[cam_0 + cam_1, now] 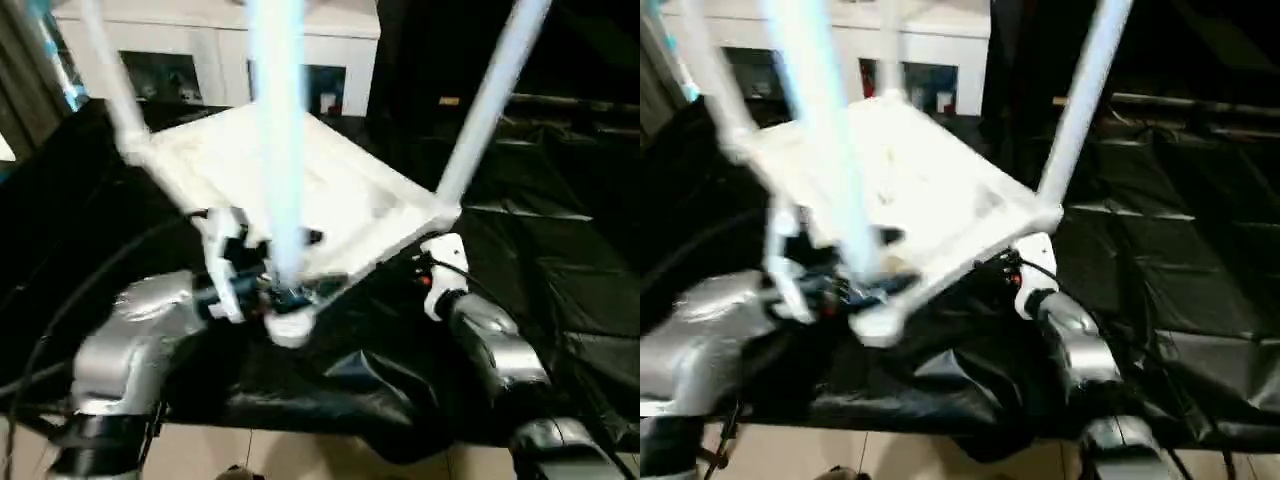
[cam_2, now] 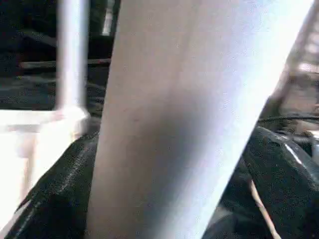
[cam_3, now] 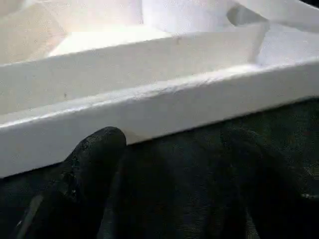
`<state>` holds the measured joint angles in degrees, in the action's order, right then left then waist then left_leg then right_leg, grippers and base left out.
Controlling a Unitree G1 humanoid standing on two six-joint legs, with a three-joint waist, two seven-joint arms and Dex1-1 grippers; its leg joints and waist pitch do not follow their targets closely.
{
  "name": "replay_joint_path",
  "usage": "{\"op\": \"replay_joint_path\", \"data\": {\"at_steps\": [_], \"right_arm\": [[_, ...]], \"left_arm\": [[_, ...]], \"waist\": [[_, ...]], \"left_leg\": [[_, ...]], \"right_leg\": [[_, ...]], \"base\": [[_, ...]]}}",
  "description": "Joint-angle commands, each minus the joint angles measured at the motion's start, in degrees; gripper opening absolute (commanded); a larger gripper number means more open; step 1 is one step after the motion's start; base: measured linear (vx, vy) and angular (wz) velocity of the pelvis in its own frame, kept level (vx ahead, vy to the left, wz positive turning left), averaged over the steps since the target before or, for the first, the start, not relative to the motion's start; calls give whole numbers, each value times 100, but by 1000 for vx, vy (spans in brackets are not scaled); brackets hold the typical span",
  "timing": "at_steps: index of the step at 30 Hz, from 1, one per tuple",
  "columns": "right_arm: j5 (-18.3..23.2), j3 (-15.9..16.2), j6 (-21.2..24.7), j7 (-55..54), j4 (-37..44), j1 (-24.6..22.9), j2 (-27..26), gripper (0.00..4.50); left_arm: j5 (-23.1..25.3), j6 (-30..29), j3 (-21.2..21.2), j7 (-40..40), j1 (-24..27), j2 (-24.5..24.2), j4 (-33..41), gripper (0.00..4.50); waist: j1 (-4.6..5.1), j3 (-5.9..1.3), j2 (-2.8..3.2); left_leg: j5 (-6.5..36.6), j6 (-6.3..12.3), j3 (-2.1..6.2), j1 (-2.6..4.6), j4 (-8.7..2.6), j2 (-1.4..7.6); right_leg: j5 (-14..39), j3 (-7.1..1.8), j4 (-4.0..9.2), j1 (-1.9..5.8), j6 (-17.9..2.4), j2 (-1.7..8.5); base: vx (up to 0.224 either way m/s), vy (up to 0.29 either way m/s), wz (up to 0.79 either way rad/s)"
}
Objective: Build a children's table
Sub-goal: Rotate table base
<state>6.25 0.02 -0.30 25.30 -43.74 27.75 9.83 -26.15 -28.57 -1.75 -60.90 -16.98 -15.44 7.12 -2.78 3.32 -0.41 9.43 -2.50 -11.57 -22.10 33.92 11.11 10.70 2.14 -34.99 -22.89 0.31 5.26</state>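
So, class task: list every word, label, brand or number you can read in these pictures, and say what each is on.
None can be read.
Table: plain white, no lettering.
Cabinet: small items behind its glass are too blurred to read.

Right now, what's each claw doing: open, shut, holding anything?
Left claw: open, fingers either side of the nearest table leg.
Right claw: open, fingers at the table top's edge, holding nothing.

Dim room, heavy motion blur; the white table top [image 1: 300, 180] glares against dark, shadowed surroundings
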Motion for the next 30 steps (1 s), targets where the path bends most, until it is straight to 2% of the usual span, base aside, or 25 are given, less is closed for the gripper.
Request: {"op": "replay_joint_path", "data": {"at_steps": [1,4,5,6,8,10,11,13,17,22,23,24,26,27,28,30], "right_arm": [[-82,112,-95,50,-243,208,-69,368],[-162,179,-214,84,-590,474,-141,368],[-180,182,-261,104,-679,536,-161,368],[-184,183,-267,104,-691,545,-164,368],[-240,192,-367,117,-856,667,-197,368],[-291,201,-467,127,-994,748,-214,368],[-313,198,-502,96,-1052,784,-216,368],[-305,178,-536,93,-1115,822,-215,368],[-344,133,-649,140,-1243,880,-151,368],[-348,16,-803,95,-1410,955,-14,368],[-320,-24,-811,106,-1416,964,31,368],[-321,-43,-832,101,-1407,960,89,368],[-257,-117,-849,218,-1315,911,252,368],[-234,-139,-854,260,-1288,897,296,368],[-197,-161,-844,378,-1217,860,359,368],[-109,-196,-803,724,-1017,755,502,368]], "left_arm": [[80,102,-402,-226,-131,111,-190,449],[230,315,-795,-311,-439,441,-503,449],[249,357,-879,-329,-509,506,-572,449],[257,368,-899,-334,-524,521,-589,449],[352,543,-1114,-371,-707,696,-820,449],[432,701,-1245,-358,-846,830,-1042,449],[566,910,-1316,-308,-947,922,-1252,449],[711,1143,-1381,-281,-1058,1020,-1502,449],[1019,1623,-1478,-154,-1301,1181,-2048,449],[1543,2135,-1484,404,-1620,1142,-2754,449],[1694,2219,-1492,549,-1695,1091,-2932,449],[1763,2296,-1487,576,-1737,1046,-3058,449],[1740,2310,-1439,406,-1761,911,-3165,449],[1713,2307,-1419,331,-1761,874,-3178,449],[1693,2337,-1402,230,-1756,815,-3192,449],[1669,2462,-1376,8,-1742,674,-3229,449]], "waist": [[-5,-434,52],[37,-425,24],[34,-428,32],[44,-425,24],[60,-440,34],[76,-437,14],[84,-437,45],[88,-439,30],[85,-454,42],[80,-453,67],[79,-457,89],[74,-460,78],[51,-463,117],[45,-468,101],[30,-469,143],[3,-470,142]], "left_leg": [[1160,-24,79,124,-380,142],[1134,95,71,112,-373,144],[1189,83,65,134,-359,145],[1167,80,71,113,-365,150],[1130,115,75,114,-353,151],[1114,161,69,107,-346,147],[1140,181,65,116,-343,146],[1146,207,72,111,-342,156],[1080,297,68,115,-325,156],[1229,306,70,126,-327,160],[1242,307,83,123,-328,157],[1233,313,83,126,-321,157],[1182,339,82,121,-311,149],[1135,355,75,119,-308,159],[1115,366,77,122,-303,152],[1123,421,67,113,-297,161]], "right_leg": [[298,-160,315,249,-1330,183],[315,-155,325,259,-1428,196],[436,-156,336,250,-1450,201],[431,-157,328,270,-1453,207],[370,-154,321,275,-1466,210],[312,-154,320,286,-1513,207],[332,-152,330,274,-1534,205],[318,-150,331,289,-1551,209],[132,-146,321,295,-1626,209],[255,-140,339,293,-1620,204],[272,-135,340,303,-1610,208],[259,-134,334,301,-1607,212],[224,-132,325,309,-1649,219],[148,-132,313,310,-1696,213],[125,-129,307,308,-1714,214],[56,-118,300,320,-1722,189]], "base": [[0,0,0],[0,0,0],[0,0,0],[0,0,0],[0,0,0],[0,0,0],[0,0,0],[0,0,0],[0,0,0],[0,0,0],[0,0,0],[0,0,0],[0,0,0],[0,0,0],[0,0,0],[0,0,0]]}}
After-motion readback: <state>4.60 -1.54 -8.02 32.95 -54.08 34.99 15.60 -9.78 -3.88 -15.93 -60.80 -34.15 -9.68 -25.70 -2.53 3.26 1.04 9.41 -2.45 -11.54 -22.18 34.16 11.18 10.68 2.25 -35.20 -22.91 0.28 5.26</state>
